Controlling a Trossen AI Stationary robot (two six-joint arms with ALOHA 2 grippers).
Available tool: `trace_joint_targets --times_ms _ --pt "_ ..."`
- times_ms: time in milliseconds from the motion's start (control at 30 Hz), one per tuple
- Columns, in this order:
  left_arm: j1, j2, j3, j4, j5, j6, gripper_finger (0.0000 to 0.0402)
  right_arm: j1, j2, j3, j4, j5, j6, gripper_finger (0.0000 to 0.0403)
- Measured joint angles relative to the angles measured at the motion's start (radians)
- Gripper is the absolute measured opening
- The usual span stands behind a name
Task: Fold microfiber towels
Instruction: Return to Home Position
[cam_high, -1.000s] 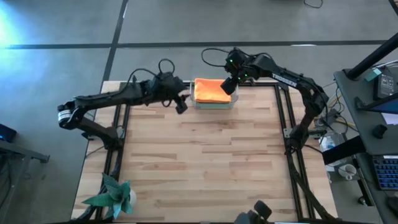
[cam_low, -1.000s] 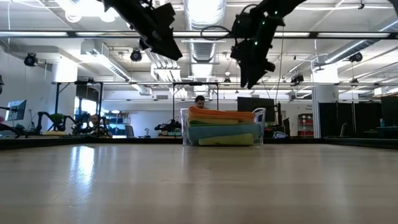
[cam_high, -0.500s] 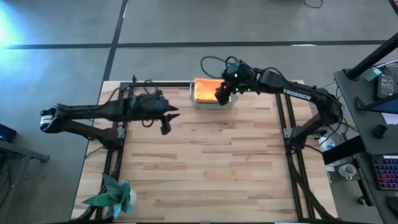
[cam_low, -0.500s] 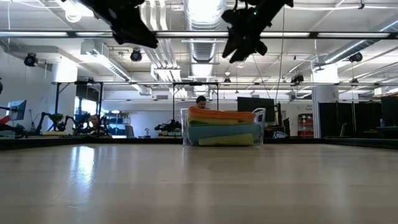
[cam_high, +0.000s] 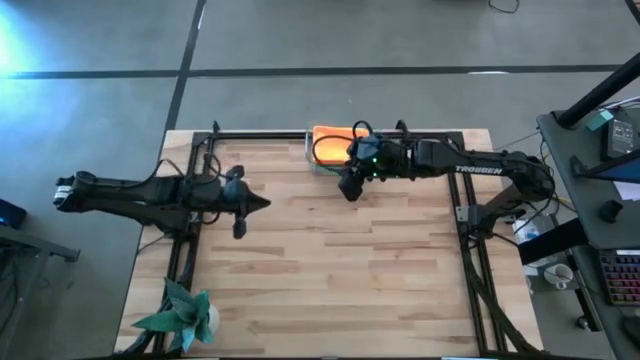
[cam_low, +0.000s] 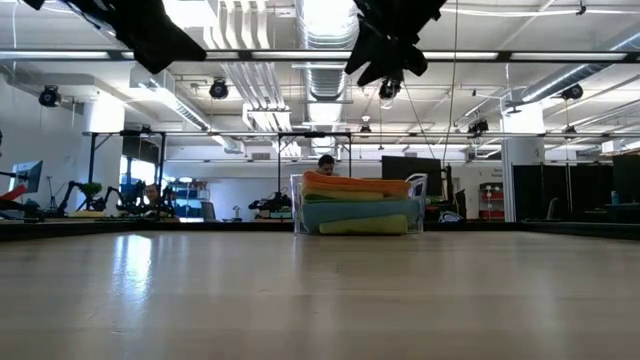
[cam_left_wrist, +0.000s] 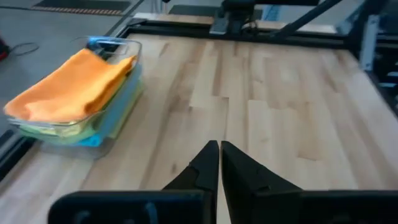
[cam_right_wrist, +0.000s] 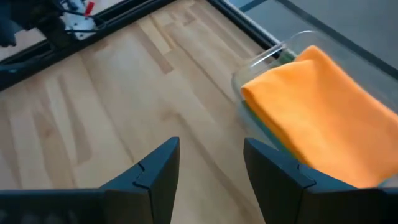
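The microfiber towels lie folded in a stack inside a clear container (cam_high: 318, 166) at the middle of the table's far edge. The orange towel (cam_high: 330, 144) is on top, also seen as the orange towel (cam_right_wrist: 323, 118), with blue and yellow-green ones (cam_low: 360, 212) under it. My right gripper (cam_high: 347, 190) hangs open in the air just on the near side of the container. My left gripper (cam_high: 262, 203) is shut and empty above the table's left part, well away from the stack (cam_left_wrist: 68, 87).
A teal spiky potted plant (cam_high: 182, 315) sits at the near left corner. Black frame rails (cam_high: 455, 200) run along the table's sides and far edge. Bare wood (cam_high: 330, 270) spreads across the middle and near part. A person (cam_low: 323, 162) shows in the room behind the container.
My left gripper has drawn back from beside the container toward the table's left and near edge. My right gripper, staying open, has swung from over the container's far right side toward the near edge, and now points more steeply downward. The towels have not moved.
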Motion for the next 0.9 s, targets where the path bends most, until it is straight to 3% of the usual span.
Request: trace_joint_targets --times_ms 267,533,900 --pt "-0.056 -0.154 -0.134 0.062 0.001 -0.04 0.0001 0.08 0.0 0.008 0.013 0.002 0.053 0.0178" --pt "-0.056 -0.306 -0.327 0.228 0.001 -0.113 0.0001 0.127 0.0 0.008 0.056 0.001 0.045 0.0174" --pt "-0.056 -0.536 -0.508 0.241 0.001 -0.218 0.0001 0.135 -0.043 0.008 0.006 0.001 0.002 0.0173"
